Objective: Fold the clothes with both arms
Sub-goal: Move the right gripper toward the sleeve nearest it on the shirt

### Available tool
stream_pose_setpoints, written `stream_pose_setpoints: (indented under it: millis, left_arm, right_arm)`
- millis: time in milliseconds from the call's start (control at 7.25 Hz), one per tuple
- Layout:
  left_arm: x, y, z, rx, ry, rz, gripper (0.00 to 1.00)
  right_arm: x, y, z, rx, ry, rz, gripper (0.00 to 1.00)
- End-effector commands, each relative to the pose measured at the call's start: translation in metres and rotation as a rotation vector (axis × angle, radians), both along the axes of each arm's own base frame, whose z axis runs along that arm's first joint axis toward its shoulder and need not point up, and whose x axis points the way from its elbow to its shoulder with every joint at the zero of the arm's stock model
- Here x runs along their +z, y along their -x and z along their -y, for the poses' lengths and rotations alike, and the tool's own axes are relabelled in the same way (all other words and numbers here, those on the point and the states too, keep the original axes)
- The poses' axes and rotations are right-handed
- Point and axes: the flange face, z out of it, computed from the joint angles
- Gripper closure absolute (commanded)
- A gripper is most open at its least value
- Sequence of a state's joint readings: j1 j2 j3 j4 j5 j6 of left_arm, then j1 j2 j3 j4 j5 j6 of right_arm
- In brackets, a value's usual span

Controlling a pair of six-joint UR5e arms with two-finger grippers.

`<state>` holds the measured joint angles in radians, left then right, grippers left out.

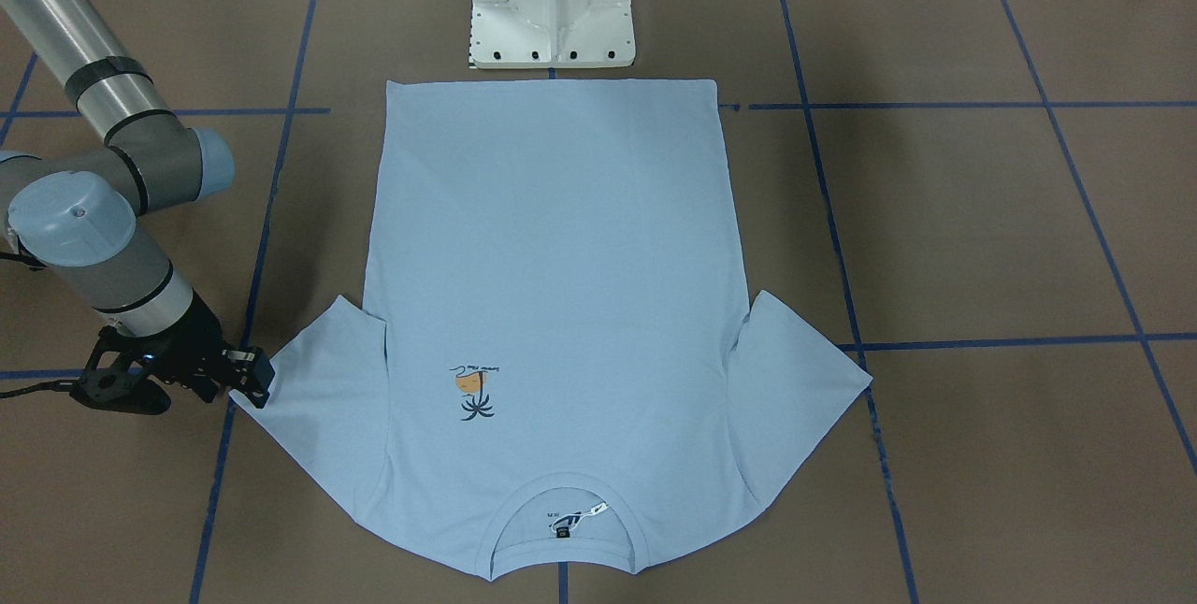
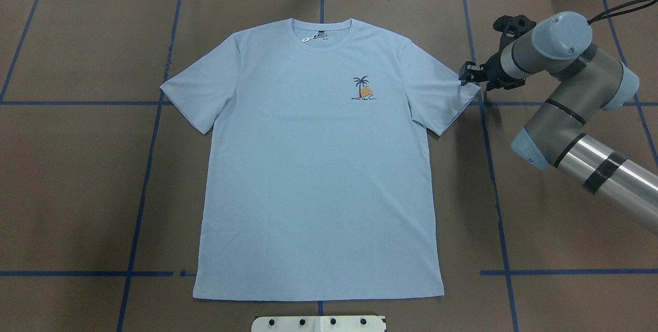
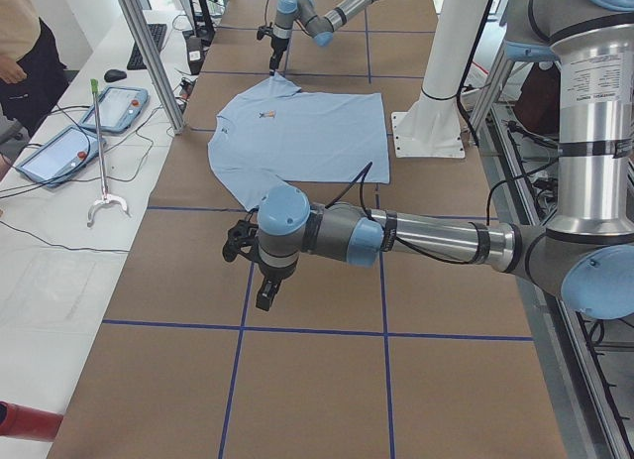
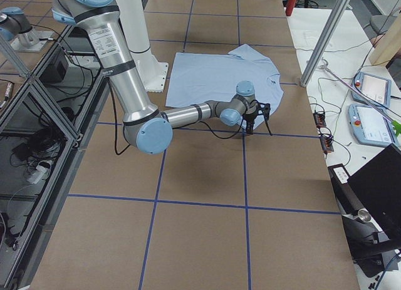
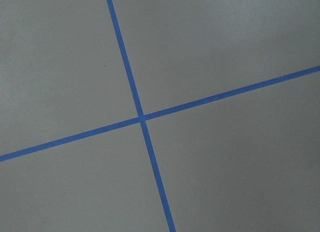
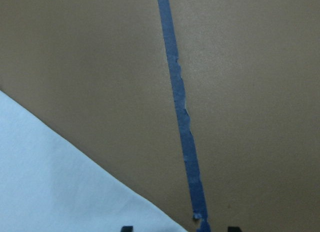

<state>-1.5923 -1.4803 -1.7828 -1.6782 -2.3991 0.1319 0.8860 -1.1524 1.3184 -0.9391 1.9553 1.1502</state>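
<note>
Right gripper (image 2: 467, 73), jaws apart, sits at the nearest sleeve tip (image 2: 470, 90) of the T-shirt (image 2: 318, 167), perhaps touching; left gripper (image 3: 264, 295) is well apart, and I cannot tell its state.

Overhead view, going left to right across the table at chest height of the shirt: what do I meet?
T-shirt sleeve → palm print → right gripper → right arm
</note>
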Motion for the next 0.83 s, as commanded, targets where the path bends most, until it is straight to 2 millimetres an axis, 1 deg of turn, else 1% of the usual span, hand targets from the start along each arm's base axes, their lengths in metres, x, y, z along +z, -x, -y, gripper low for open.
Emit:
stream_pose_setpoints:
  millis: [0, 276, 414, 552, 690]
  left_arm:
    - [-0.002, 0.000, 0.000, 0.000, -0.004, 0.000, 0.00]
    - [-0.002, 0.000, 0.000, -0.001, -0.003, 0.000, 0.00]
    - [-0.003, 0.000, -0.001, -0.002, -0.004, -0.002, 0.00]
    - [-0.007, 0.001, -0.001, -0.004, -0.010, -0.002, 0.00]
    - [-0.008, 0.001, -0.001, -0.004, -0.012, -0.002, 0.00]
  right_arm:
    - [0.000, 0.003, -0.002, -0.007, 0.004, 0.002, 1.00]
    - [-0.002, 0.001, -0.004, -0.012, 0.003, 0.011, 1.00]
    - [-0.023, 0.000, -0.007, -0.024, -0.008, 0.038, 1.00]
    - [-0.052, 0.007, -0.008, -0.014, -0.010, 0.074, 1.00]
    - [-0.104, 0.029, 0.002, 0.022, 0.008, 0.136, 1.00]
